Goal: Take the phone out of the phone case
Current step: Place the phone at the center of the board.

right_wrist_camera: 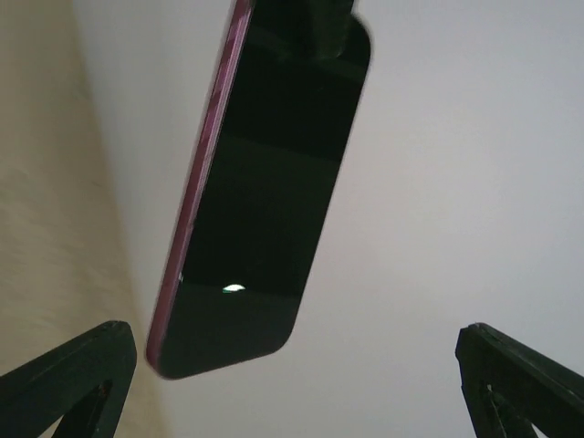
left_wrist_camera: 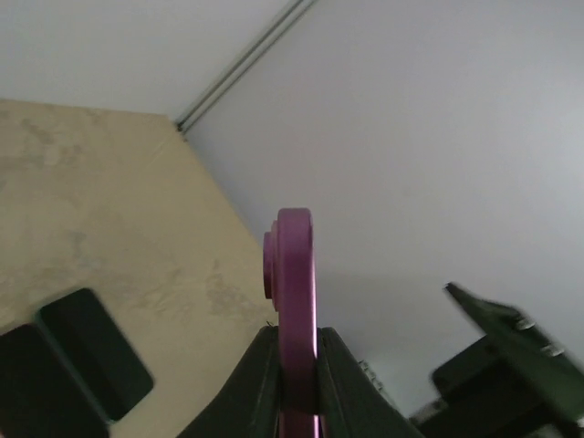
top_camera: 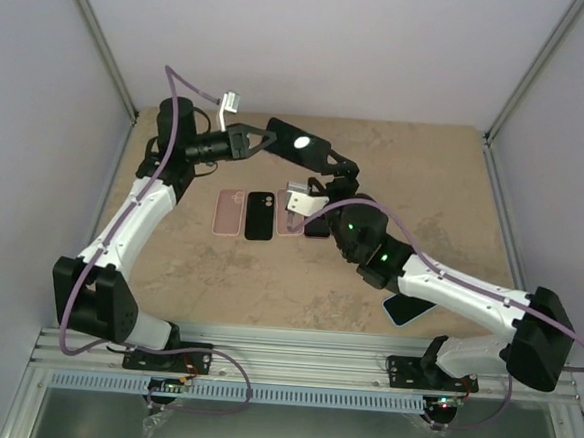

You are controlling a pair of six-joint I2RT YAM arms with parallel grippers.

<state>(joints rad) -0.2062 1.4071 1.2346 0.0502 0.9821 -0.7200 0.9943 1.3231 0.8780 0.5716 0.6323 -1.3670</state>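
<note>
The phone in its magenta case (top_camera: 302,143) is held in the air over the far middle of the table, with a glare spot on its dark screen. My left gripper (top_camera: 265,141) is shut on one end of it. In the left wrist view the case (left_wrist_camera: 294,274) stands edge-on between my fingers (left_wrist_camera: 260,383), its camera bump facing left. My right gripper (top_camera: 338,168) is open at the phone's other end. In the right wrist view the dark screen and magenta rim (right_wrist_camera: 265,192) hang ahead of my widely spread fingertips (right_wrist_camera: 82,365), not touching them.
On the table under the arms lie a pink case (top_camera: 230,212), a black phone or case (top_camera: 260,215), another pink piece (top_camera: 290,222) and a black one (top_camera: 318,227). One more phone (top_camera: 406,309) lies under the right forearm. White walls close in the table.
</note>
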